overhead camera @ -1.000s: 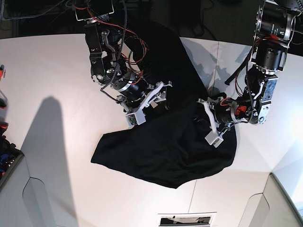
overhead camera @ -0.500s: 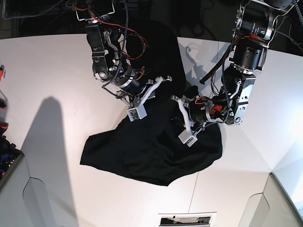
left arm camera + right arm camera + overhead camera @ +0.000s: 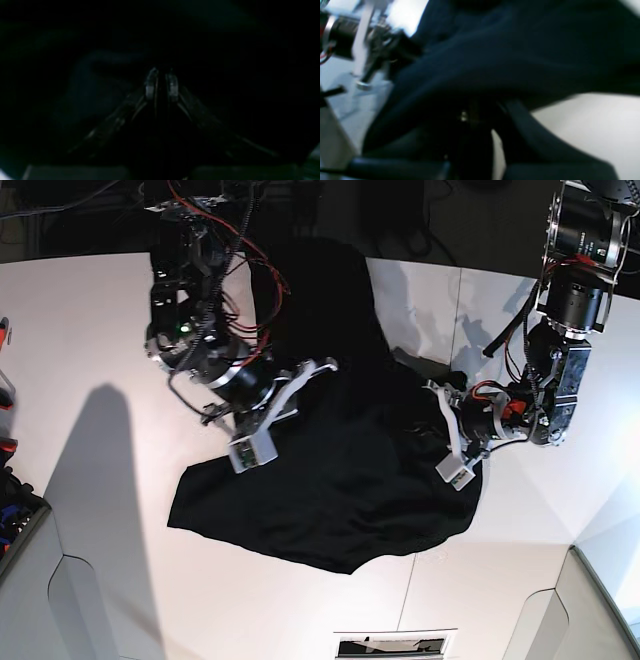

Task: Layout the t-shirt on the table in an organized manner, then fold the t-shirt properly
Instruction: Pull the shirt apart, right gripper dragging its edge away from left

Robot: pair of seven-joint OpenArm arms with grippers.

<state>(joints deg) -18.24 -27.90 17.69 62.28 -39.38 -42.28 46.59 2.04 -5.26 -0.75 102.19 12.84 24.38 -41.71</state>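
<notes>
Shirt-spreading: both end effectors pinched into a bunched black t-shirt (image 3: 330, 480) on the white table (image 3: 90, 340).

Left end effector (image 3: 162, 83) pressed nearly together on dark cloth that fills its whole wrist view; right end effector (image 3: 280, 405) closed as well, apparently on a fold, though the blurred wrist view shows only cloth draped over it and cannot confirm the pinch. Shirt heaped between and below the two, one part trailing off the far table edge, no print showing. Best done by drawing the two grips apart and level, low over the table, so the cloth opens flat instead of lifting into a rope. Worth pulling slowly, since a thin pinch can slip, and bringing the trailing part fully onto the table before any fold.
</notes>
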